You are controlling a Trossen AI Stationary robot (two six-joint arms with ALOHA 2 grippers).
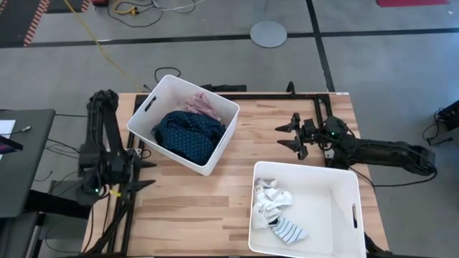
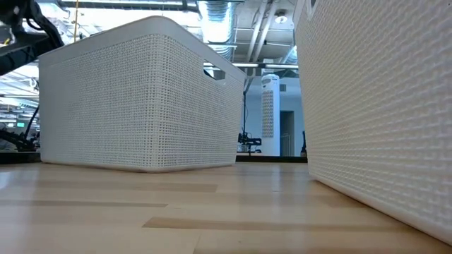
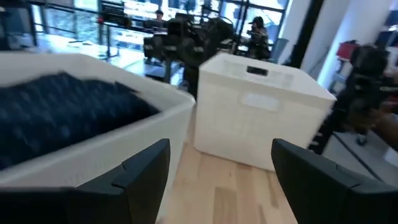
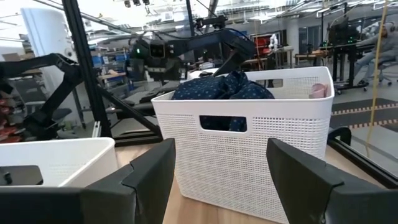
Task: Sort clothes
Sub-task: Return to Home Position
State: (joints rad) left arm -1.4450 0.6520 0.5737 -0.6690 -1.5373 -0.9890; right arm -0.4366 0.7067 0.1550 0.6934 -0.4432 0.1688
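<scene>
A navy dotted garment [image 1: 188, 135] [image 4: 224, 86] and a pink garment [image 1: 203, 106] [image 4: 318, 91] lie heaped in the white bin [image 1: 159, 93] at the table's far left. White socks [image 1: 271, 201] and a striped sock [image 1: 289, 230] lie on the floor of the second white bin [image 1: 344, 179] at the near right. My left gripper [image 1: 147, 174] [image 3: 217, 180] stands open at the table's left edge, beside the left bin. My right gripper [image 1: 289, 137] [image 4: 217, 174] stands open above the table's far right, pointing at the left bin. Both hold nothing.
Bare wooden tabletop [image 1: 215, 201] lies between the two bins. The low view shows the two bins' walls [image 2: 141, 106] [image 2: 381, 99]. Beyond the table stand room furniture and, far off, people [image 3: 256, 31].
</scene>
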